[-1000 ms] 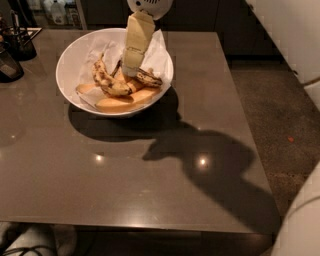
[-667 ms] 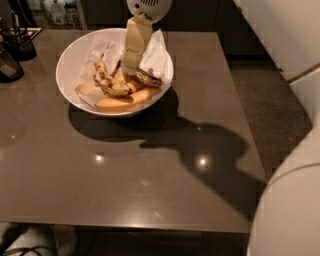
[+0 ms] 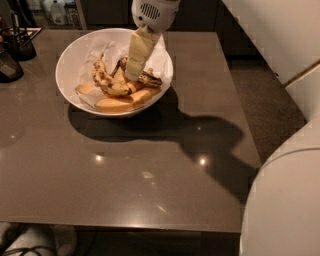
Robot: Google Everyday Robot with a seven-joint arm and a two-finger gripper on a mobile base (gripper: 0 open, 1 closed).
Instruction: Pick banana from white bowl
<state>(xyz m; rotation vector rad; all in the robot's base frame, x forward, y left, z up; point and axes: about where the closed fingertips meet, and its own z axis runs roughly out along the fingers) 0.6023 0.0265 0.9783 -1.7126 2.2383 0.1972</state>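
Little has changed inside the white bowl [image 3: 62,57] since the earlier pictures. The gripper [image 3: 132,75] remains lowered into it at much the same spot, while the robot's white arm casing [image 3: 282,200] now fills the lower right corner, with another white part across the upper right. The arm's shadow [image 3: 215,145] on the table has a different outline.

The bowl sits in the upper left part of the frame, on a grey-brown table [image 3: 125,185], and is lined with crumpled white paper [image 3: 95,47]. The gripper comes down from a rounded white housing [image 3: 150,10] at the top edge. Its pale yellowish lower part slants down and to the left, ending among the fruit near the bowl's centre.

The banana [image 3: 149,79], dark brown to black, lies just right of the gripper's tip and appears to touch it. Whether the gripper is clamped on the banana or merely resting against it cannot be told.

A yellower spotted banana [image 3: 107,80] lies to the left of the tip. Smooth pale orange fruit pieces [image 3: 120,103] lie along the near side of the bowl.

Dark containers [image 3: 17,45] stand at the far left edge of the table, well apart from the bowl.
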